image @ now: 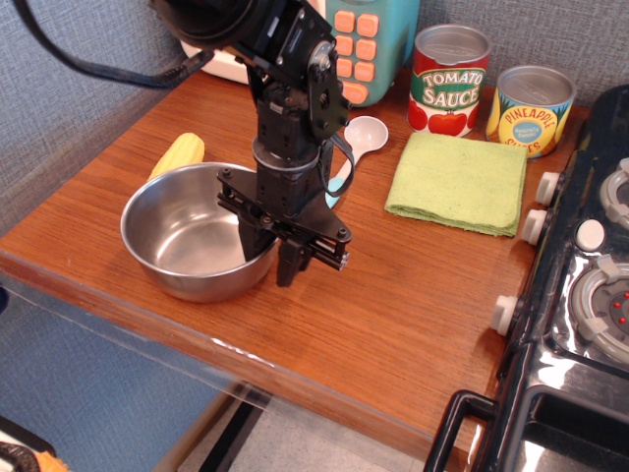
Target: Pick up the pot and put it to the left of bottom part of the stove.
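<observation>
Wooden counter (393,305), grey textured wall (69,69), fingers (273,258) clamped on pot (187,236) rim

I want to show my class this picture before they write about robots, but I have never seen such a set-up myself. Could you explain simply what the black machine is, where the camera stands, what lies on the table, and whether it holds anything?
The black machine is a single robot arm ending in a two-fingered gripper. The one camera looks down at the wooden table from the front, slightly to one side. The gripper's fingers have closed on the near right rim of the pot, a shiny steel bowl, one finger inside and one outside. The pot appears to rest on the table. Behind it lies a toy corn cob. Further back are a white spoon, a green cloth, two cans and a teal toy microwave. The black toy stove is at the right.
</observation>
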Robot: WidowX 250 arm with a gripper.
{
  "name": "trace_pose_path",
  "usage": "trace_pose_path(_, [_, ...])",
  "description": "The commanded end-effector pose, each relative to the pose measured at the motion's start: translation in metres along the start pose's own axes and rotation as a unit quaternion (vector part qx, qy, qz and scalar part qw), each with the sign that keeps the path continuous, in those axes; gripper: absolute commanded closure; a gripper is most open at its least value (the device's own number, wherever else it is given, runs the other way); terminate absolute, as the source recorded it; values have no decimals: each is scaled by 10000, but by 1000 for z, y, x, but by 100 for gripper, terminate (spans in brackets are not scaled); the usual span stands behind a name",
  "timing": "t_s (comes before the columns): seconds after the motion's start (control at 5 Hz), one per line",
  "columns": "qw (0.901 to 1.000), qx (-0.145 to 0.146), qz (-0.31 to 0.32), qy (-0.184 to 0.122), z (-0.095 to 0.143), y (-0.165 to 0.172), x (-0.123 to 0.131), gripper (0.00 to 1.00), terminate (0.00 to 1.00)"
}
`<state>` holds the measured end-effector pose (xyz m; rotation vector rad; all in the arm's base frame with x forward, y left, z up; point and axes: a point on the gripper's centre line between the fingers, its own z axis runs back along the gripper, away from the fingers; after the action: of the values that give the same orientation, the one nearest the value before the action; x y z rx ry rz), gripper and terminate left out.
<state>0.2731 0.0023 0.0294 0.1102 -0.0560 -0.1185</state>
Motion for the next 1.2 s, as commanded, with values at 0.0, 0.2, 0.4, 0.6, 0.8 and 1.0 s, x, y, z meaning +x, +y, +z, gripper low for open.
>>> trace_pose_path(0.0, [9996, -73, -123, -237, 30, 2, 9, 100, 0])
trace_pose_path(0.2, [9948, -173, -461, -896, 80, -13, 19, 100, 0])
trace_pose_path(0.4, [9831, -490, -1156, -1331, 111, -57, 30, 100, 0])
trace_pose_path(0.6, [9731, -608, -1875, -1190, 104, -107, 26, 100, 0])
trace_pose_path(0.8, [9718, -676, -2084, -868, 82, -125, 6, 100, 0])
trace_pose_path(1.0, [9801, -405, -1899, -421, 60, -121, -8, 100, 0])
